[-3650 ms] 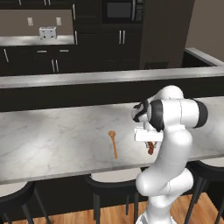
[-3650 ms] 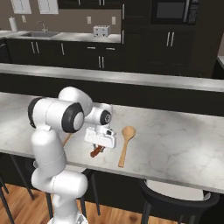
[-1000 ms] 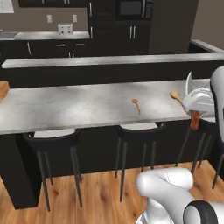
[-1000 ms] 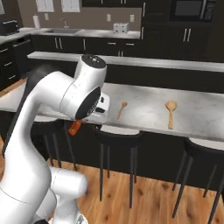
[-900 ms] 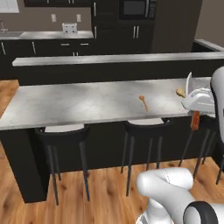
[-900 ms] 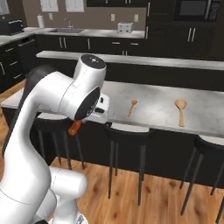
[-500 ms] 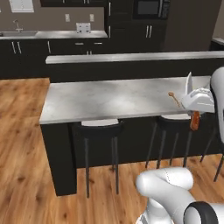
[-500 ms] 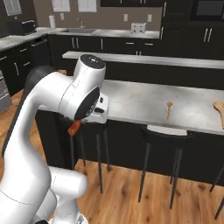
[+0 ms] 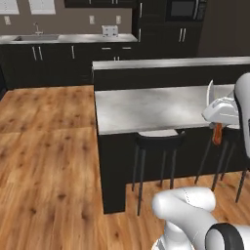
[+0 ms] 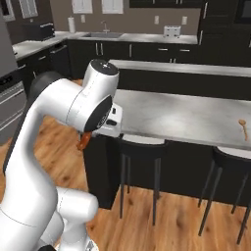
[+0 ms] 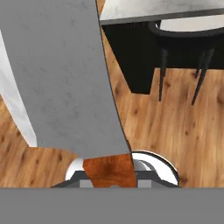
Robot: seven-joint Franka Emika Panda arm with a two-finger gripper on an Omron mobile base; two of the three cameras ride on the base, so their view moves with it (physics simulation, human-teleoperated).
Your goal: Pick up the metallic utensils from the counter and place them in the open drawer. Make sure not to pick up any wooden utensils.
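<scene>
While the left base view looks across the wood floor (image 9: 49,146), the gripper (image 9: 218,125) hangs at the right edge, just off the near edge of the counter (image 9: 146,107), jaws clamped on a knife (image 9: 217,134) by its orange-brown handle, the thin grey blade poking up above the hand. A black stool (image 9: 158,141) is tucked under the slab just left of it. Over to the right base view: the gripper (image 10: 91,133) sits at the counter's (image 10: 196,115) near left corner, the knife's brown handle (image 10: 84,141) sticking down and out to the left, clear of the slab. A wooden spoon (image 10: 242,128) lies far along the counter at the right edge, well apart from the hand, with another stool (image 10: 142,142) below. Now the hand view: the knife's broad grey blade (image 11: 65,74) runs up the left side, its brown handle (image 11: 109,170) pinched at the bottom, floor and stool legs (image 11: 162,74) beyond.
</scene>
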